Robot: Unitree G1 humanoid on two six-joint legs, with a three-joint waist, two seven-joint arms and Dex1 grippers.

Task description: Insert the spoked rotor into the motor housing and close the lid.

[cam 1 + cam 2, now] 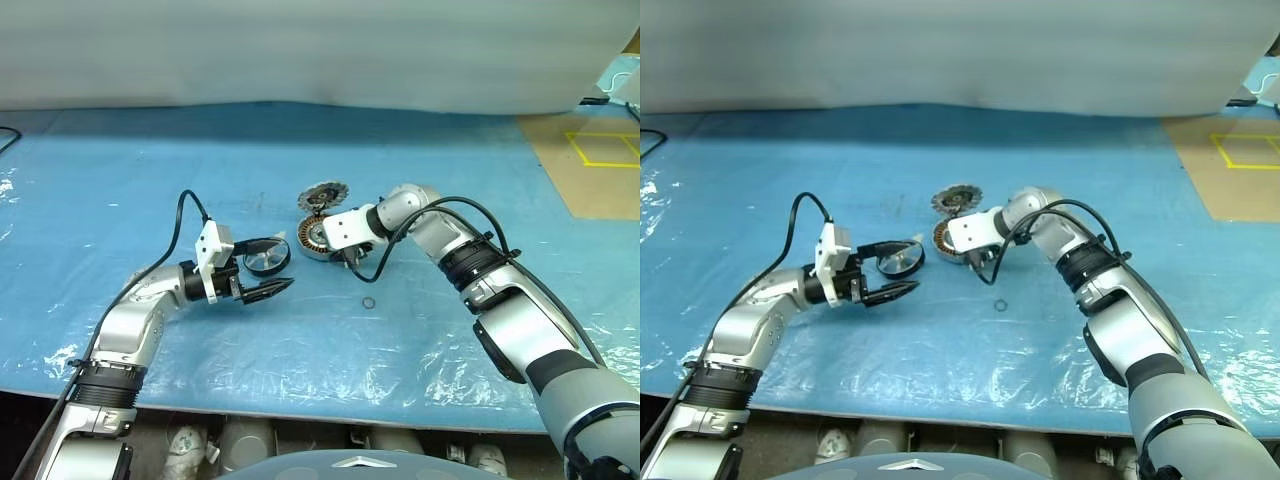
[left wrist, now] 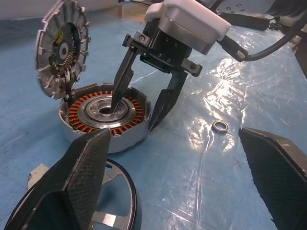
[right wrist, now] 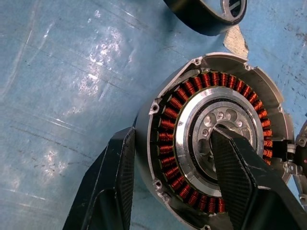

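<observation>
The motor housing (image 3: 165, 143) lies open on the blue sheet, copper windings ringing its silver centre. Its lid (image 2: 60, 48) stands on edge at the housing's far rim, toothed and dark-segmented face showing. My right gripper (image 2: 133, 118) points down onto the housing, one finger in the central bore and the other against the outer wall, closed on it. The spoked rotor (image 1: 263, 258) lies just left of the housing. My left gripper (image 1: 284, 264) is open and level, its fingers (image 2: 88, 163) spread above the level of the rotor without touching it.
A tiny black ring (image 1: 369, 303) lies on the sheet in front of the housing. The blue plastic sheet (image 1: 150, 170) covers the table. Brown board with yellow tape (image 1: 600, 160) is at the far right. The sheet's front edge runs close under my arms.
</observation>
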